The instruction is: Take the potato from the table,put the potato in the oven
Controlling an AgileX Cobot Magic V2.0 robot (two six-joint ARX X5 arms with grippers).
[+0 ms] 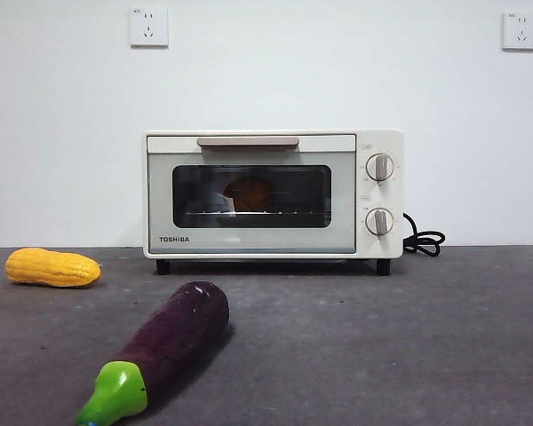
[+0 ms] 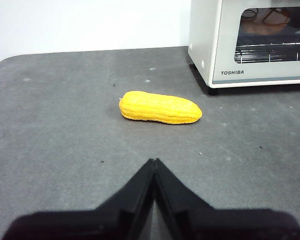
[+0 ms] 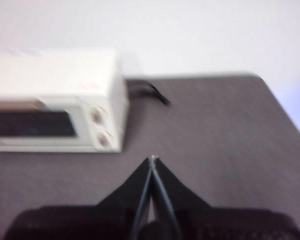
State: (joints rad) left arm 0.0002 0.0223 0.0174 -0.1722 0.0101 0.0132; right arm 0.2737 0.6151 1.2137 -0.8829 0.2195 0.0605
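The cream-white oven [image 1: 273, 195] stands at the back of the table [image 1: 382, 346] with its door closed. Through the dark glass the orange-brown potato [image 1: 246, 193] shows on the rack inside; the left wrist view catches it dimly behind the window [image 2: 270, 27]. My left gripper [image 2: 154, 161] is shut and empty, hovering over the table short of the corn. My right gripper [image 3: 152, 159] is shut and empty too, above the table to the right of the oven [image 3: 55, 100]. Neither arm appears in the front view.
A yellow corn cob [image 1: 52, 267] [image 2: 160, 107] lies left of the oven. A purple eggplant [image 1: 164, 344] with a green stem lies in front, near the camera. The oven's black cord [image 1: 424, 240] trails at its right side.
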